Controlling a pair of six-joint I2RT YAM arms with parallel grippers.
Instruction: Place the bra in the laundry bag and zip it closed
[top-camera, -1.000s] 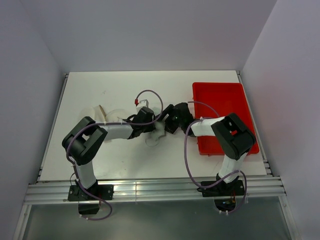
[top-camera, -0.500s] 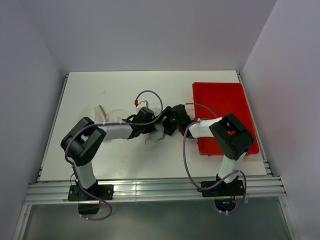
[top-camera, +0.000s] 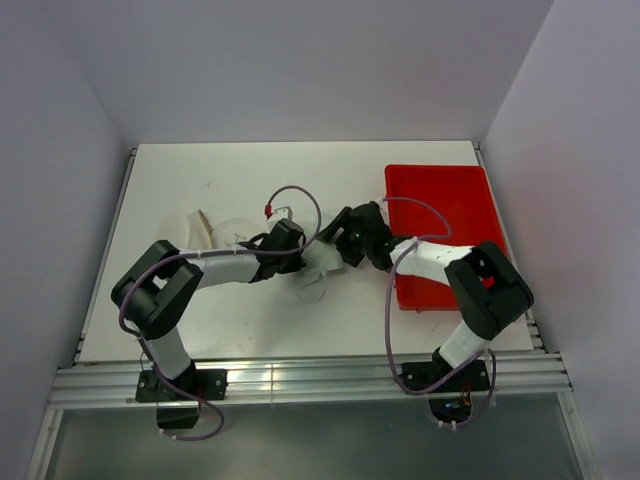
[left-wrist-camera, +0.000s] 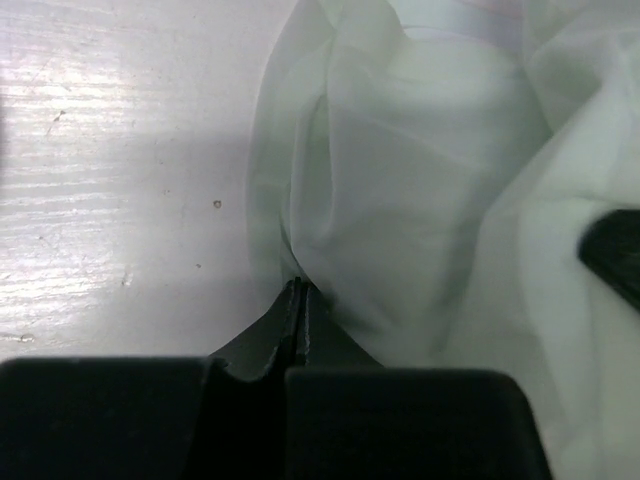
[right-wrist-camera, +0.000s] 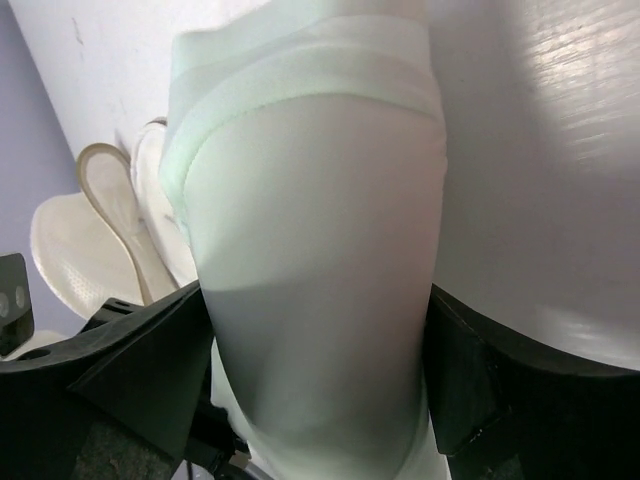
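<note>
The white bra (top-camera: 318, 266) lies bunched on the table between my two grippers. My left gripper (top-camera: 298, 254) is shut, pinching a fold of the bra's thin fabric (left-wrist-camera: 430, 200) at its fingertips (left-wrist-camera: 298, 287). My right gripper (top-camera: 338, 248) holds a rounded cup of the bra (right-wrist-camera: 320, 250) between its spread fingers (right-wrist-camera: 150, 370), and the cup fills the gap. The cream mesh laundry bag (top-camera: 192, 228) lies to the left of the left gripper, its round faces splayed apart. It also shows at the left edge of the right wrist view (right-wrist-camera: 75, 235).
A red plastic tray (top-camera: 440, 200) stands at the right of the table, next to the right arm's forearm. Purple cables loop above both wrists. The table's raised rim runs along the left and right sides.
The right arm's elbow has swung right and toward the near edge, and the left elbow has shifted left. Both grippers stay on the bra, which has shifted a little.
</note>
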